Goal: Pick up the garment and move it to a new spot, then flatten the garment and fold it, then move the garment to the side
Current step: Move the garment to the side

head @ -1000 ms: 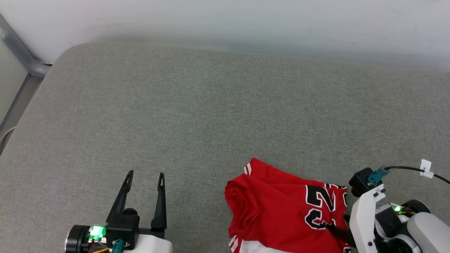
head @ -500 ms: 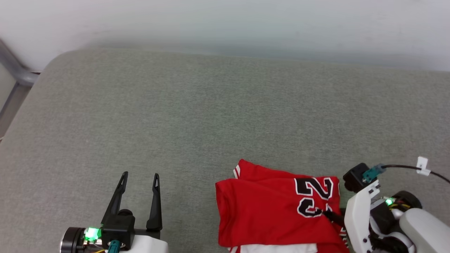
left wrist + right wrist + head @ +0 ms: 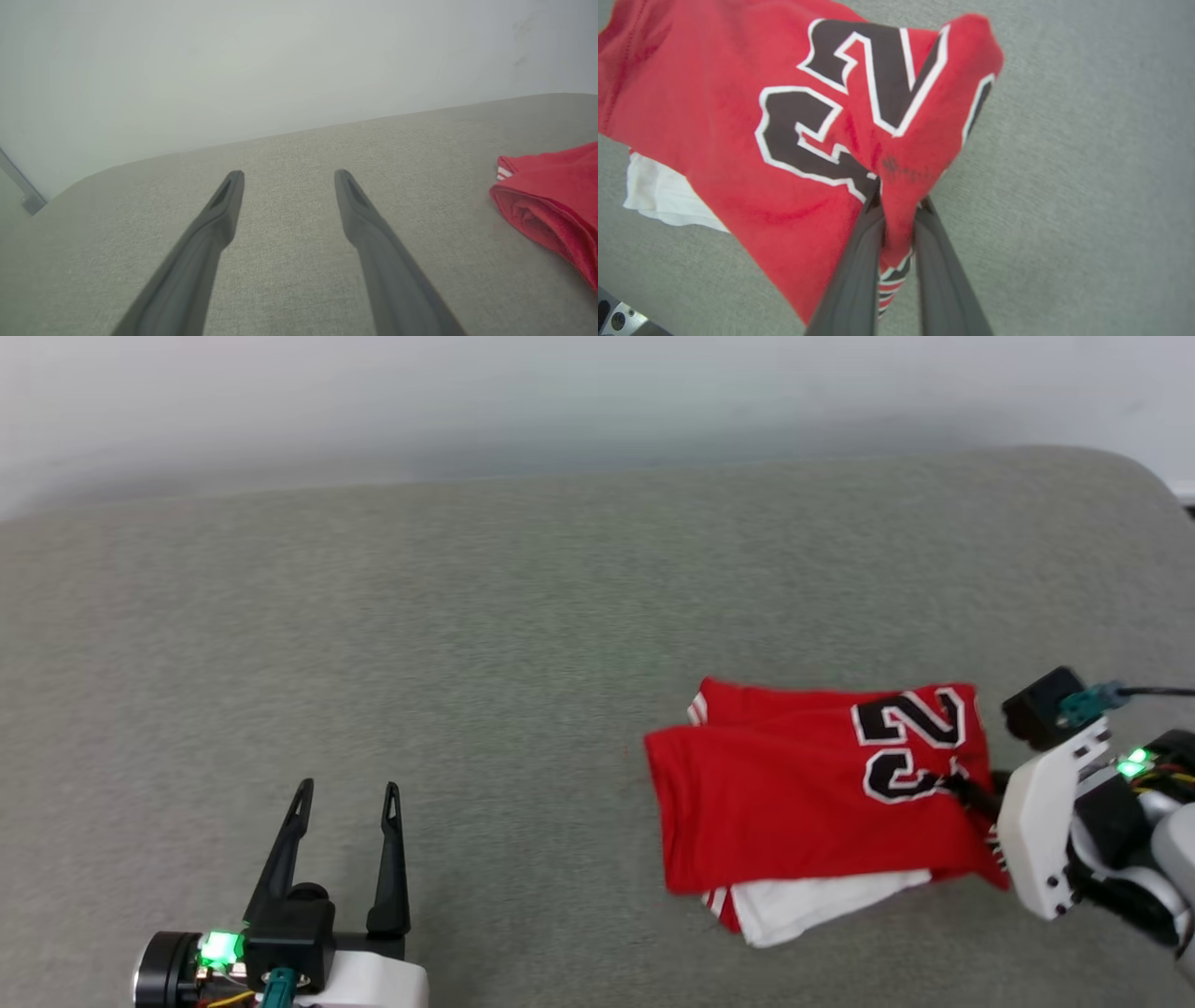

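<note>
The garment point(image 3: 803, 803) is a folded red jersey with black, white-outlined numerals and a white sleeve poking out beneath, lying on the grey cushion at the right. My right gripper point(image 3: 962, 786) pinches its right edge; in the right wrist view the red cloth point(image 3: 822, 116) bunches up between the two dark fingers point(image 3: 859, 252), and the gripper point(image 3: 900, 205) is shut on it. At the lower left, my left gripper point(image 3: 345, 795) stands open above bare cushion, well left of the garment. Its wrist view has the open gripper point(image 3: 288, 175) with the jersey's rolled red edge point(image 3: 551, 205) at the right.
The grey fabric cushion point(image 3: 467, 644) spans the view, its rounded corner at the upper right. A pale wall point(image 3: 560, 401) runs behind it. A black cable point(image 3: 1158, 692) leads off my right wrist. Bare cushion lies left of and behind the garment.
My right gripper has shut on the garment's right edge. The camera has turned right, so the scene has shifted. The jersey's right edge is now held higher than a second ago.
</note>
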Available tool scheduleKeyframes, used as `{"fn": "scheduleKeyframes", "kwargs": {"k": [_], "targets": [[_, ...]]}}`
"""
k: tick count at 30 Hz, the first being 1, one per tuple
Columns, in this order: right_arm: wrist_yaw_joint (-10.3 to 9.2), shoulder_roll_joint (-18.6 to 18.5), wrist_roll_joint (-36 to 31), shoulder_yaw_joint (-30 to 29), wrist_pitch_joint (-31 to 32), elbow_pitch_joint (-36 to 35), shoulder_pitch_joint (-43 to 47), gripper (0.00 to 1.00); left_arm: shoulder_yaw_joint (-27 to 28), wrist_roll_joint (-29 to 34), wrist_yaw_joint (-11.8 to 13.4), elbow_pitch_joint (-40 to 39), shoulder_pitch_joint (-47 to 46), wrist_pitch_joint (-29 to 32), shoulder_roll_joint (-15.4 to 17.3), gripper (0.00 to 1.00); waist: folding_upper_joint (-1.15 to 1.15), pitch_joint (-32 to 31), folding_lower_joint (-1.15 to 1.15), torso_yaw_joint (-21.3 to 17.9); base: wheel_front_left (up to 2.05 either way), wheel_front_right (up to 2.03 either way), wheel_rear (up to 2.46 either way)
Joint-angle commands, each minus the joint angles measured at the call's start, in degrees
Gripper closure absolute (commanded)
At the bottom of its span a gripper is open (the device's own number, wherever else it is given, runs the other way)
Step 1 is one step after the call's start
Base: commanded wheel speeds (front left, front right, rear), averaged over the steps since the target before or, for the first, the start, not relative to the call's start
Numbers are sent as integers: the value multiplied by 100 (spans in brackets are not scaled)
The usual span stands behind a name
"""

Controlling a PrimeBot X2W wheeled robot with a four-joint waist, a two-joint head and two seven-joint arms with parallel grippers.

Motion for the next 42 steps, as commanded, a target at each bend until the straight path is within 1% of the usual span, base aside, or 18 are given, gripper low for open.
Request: {"fn": "scheduleKeyframes", "kwargs": {"k": [1, 4, 8, 13, 18, 21, 25, 26, 33, 38, 42], "targets": [[-9, -85, -7, -62, -85, 26, -142, 100, 23, 14, 5, -19, -86, -14, 34, 0, 0, 165, 0, -413, 0, 0, 0], [-9, -221, -100, -153, -205, 76, -237, 100, 15, 48, 19, -39, -159, -13, 44, 0, 0, 243, 0, -597, 0, 0, 0], [-9, -293, -146, -287, -326, 122, -296, 100, 43, 62, 24, -54, -243, -14, 89, 0, 0, 334, 0, -733, 0, 0, 0], [-9, -282, -222, -388, -426, 178, -419, 100, 56, 85, 33, -109, -326, -14, 147, 0, 0, 469, 0, -789, 0, 0, 0], [-9, -342, -329, -549, -493, 309, -647, 100, 71, 99, 54, -209, -475, -14, 192, 0, 0, 749, 0, -742, 0, 0, 0], [-10, -451, -475, -782, -505, 448, -865, 100, 94, 111, 56, -321, -627, -14, 248, 0, 0, 1023, 0, -691, 0, 0, 0], [-10, -630, -652, -1288, -490, 748, -1184, 100, 113, 157, 57, -487, -884, -14, 346, 0, 0, 1477, 0, -599, 0, 0, 0], [-10, -630, -652, -1288, -490, 748, -1184, 100, 113, 157, 57, -487, -884, -14, 346, 0, 0, 1477, 0, -599, 0, 0, 0], [-10, -1061, -1015, -2076, -455, 1321, -1598, 100, 85, 214, 90, -804, -1332, -13, 473, 0, 0, 2277, 0, -454, 0, 0, 0], [-10, -1142, -1319, -2678, -491, 1815, -1806, 100, 32, 249, 138, -976, -1485, -14, 541, 0, 0, 2611, 0, -391, 0, 0, 0], [-10, -973, -1525, -2989, -535, 2057, -1924, 100, -8, 254, 182, -1026, -1542, -14, 589, 0, 0, 2707, 0, -375, 0, 0, 0]]}}
